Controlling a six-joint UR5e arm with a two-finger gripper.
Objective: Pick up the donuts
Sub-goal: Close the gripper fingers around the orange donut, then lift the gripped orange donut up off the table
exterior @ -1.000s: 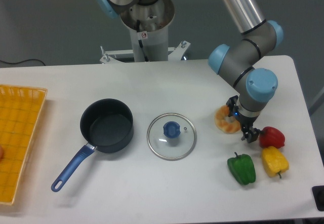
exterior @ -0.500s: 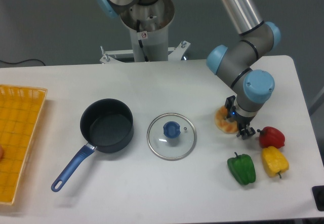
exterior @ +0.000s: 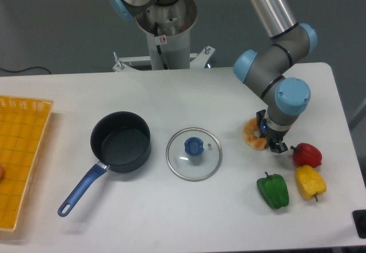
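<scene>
The donut (exterior: 251,136) is an orange-tan ring with cream patches, lying on the white table right of the glass lid. Its right half is hidden under my gripper (exterior: 269,133), which points straight down onto it. One finger is in the donut's hole and the other (exterior: 279,147) outside its near right edge, and they are closed in against the ring. The donut still rests on the table.
A red pepper (exterior: 307,154), a yellow pepper (exterior: 310,182) and a green pepper (exterior: 273,190) lie just right of and in front of the gripper. A glass lid (exterior: 194,154), a dark pot (exterior: 120,141) with a blue handle and a yellow basket (exterior: 20,150) lie to the left.
The gripper's fingers have drawn together around the donut's right side. The arm has shifted slightly left and the donut has stayed on the table.
</scene>
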